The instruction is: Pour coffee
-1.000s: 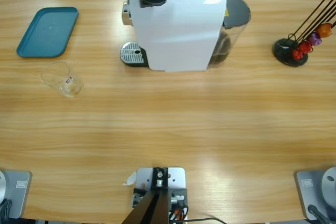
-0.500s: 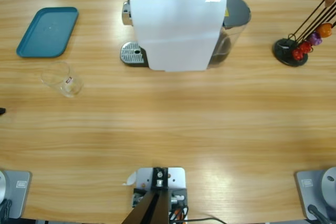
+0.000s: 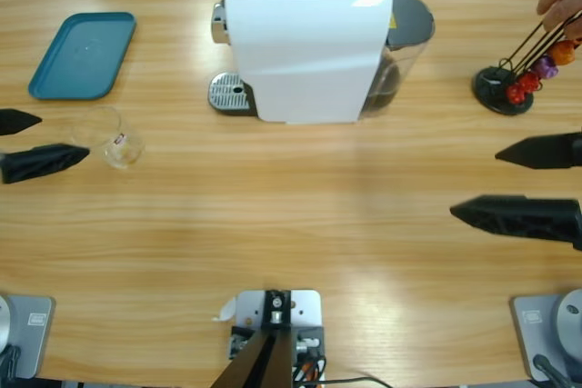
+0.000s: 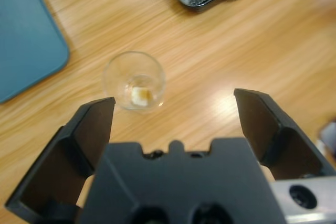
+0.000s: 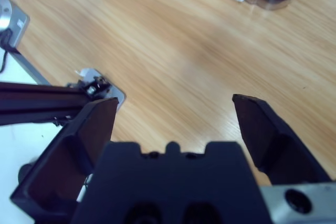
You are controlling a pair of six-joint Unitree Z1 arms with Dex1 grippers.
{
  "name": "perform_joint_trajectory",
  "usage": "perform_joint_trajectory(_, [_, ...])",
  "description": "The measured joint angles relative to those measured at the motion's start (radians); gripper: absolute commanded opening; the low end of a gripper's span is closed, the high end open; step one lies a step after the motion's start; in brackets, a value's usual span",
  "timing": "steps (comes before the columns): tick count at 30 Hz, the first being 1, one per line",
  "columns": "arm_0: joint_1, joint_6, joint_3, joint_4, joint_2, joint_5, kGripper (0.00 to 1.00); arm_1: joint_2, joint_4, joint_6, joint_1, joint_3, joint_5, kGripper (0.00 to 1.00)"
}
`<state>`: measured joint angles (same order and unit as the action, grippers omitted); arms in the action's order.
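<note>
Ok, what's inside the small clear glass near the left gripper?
The glass holds no coffee layer. The left wrist view shows only a small pale tan patch at its bottom, which may be the red-marked label seen on the glass in the high view. Which of the two it is cannot be told.

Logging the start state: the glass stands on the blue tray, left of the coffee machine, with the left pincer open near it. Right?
Not quite. The glass stands on the bare table, just off the tray, as the high view shows. It is left of the coffee machine, with the left pincer open near it.
</note>
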<state>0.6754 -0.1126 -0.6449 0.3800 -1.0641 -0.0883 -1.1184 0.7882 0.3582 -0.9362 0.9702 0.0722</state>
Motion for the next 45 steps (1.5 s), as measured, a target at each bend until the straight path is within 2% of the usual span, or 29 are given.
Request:
perform_joint_trajectory(6, [0.0,0.001,0.017,-0.056,-0.103,-0.109,0.982,0.012,-0.015,-0.025,0.014,-0.027,0.003,1.0])
perform_joint_trajectory(17, [-0.006,0.001,0.017,-0.076,-0.235,-0.131,0.943,0.003,-0.08,-0.079,0.109,-0.049,0.037,1.0])
perform_joint_trajectory(21, [-0.02,0.001,0.017,-0.094,-0.283,-0.134,0.816,-0.025,-0.097,-0.101,0.117,-0.049,0.038,1.0])
perform_joint_trajectory(27, [-0.07,0.008,0.017,-0.11,-0.299,-0.133,0.821,-0.057,-0.112,-0.121,0.119,-0.049,0.04,1.0])
perform_joint_trajectory(32, [-0.073,0.042,0.017,-0.128,-0.313,-0.131,0.845,-0.077,-0.119,-0.124,0.119,-0.049,0.048,1.0])
perform_joint_trajectory(34, [-0.073,0.046,0.017,-0.132,-0.315,-0.131,0.89,-0.077,-0.119,-0.124,0.119,-0.049,0.048,1.0])
perform_joint_trajectory(45, [-0.073,0.067,0.017,-0.168,-0.35,-0.131,0.887,-0.077,-0.119,-0.129,0.119,-0.049,0.058,1.0])
